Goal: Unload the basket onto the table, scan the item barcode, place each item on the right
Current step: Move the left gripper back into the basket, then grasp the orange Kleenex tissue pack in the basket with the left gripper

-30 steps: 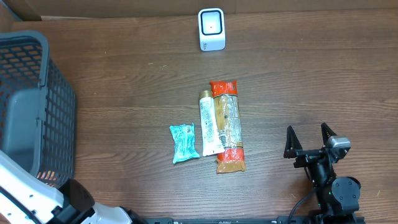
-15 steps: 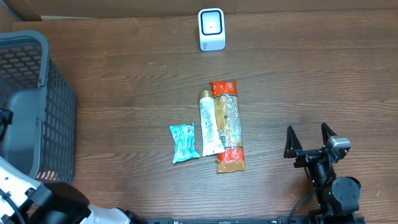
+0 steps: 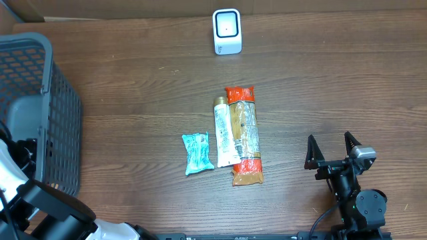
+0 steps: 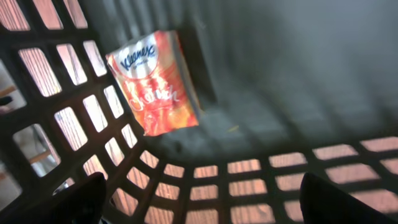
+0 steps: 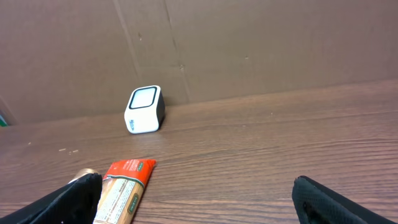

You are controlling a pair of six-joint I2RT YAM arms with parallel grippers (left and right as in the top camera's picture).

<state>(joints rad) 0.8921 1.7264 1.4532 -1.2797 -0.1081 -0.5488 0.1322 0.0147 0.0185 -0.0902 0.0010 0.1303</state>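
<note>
Left hand (image 4: 211,202) spread inside basket (image 3: 63,113); right hand (image 3: 331,150) spread.

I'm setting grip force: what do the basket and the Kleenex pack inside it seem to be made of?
The basket looks like rigid moulded plastic, dark grey and matte: an even lattice of square holes. The Kleenex pack seems wrapped in thin glossy plastic film, going by its sheen and printed orange surface.

White scanner (image 5: 144,109) by cardboard wall (image 5: 249,43), orange-ended packet (image 5: 124,190) nearer

The left arm (image 3: 47,203) has moved down beside the basket (image 3: 27,41), apparently reaching inside.
</note>
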